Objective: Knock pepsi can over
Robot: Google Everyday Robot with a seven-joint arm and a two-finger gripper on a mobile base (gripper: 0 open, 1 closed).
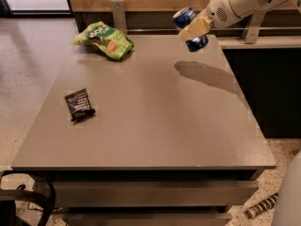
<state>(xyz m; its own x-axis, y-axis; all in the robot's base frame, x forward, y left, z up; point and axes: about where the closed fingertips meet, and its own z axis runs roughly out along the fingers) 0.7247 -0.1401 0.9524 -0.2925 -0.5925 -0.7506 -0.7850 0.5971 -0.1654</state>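
Fingers point(197, 25): I see one tan pad laid across the front of the pepsi can point(184, 16), mid-body. The other finger is hidden behind the can. I read this as a pinch on the can.

Gripper point(192, 29): up in the air, over the table's far right corner.

Can: off the surface and tilted, silver top rim up and to the left of the fingers, blue base down and to the right of them. Blue shows on either side of the pad.

Shadow point(207, 74): a dark patch on the tabletop below and slightly right of the fingers, well apart from the can.

Arm point(240, 1): white, runs up and to the right from the fingers and out of the frame's top right corner.

Table point(155, 131): grey flat top, spreads below and to the left of the fingers.

Green snack bag point(106, 39): lies flat, well to the left of the fingers, near the far left corner.

Dark flat wrapper point(79, 105): further left and much nearer the camera than the fingers, on the left side of the table.
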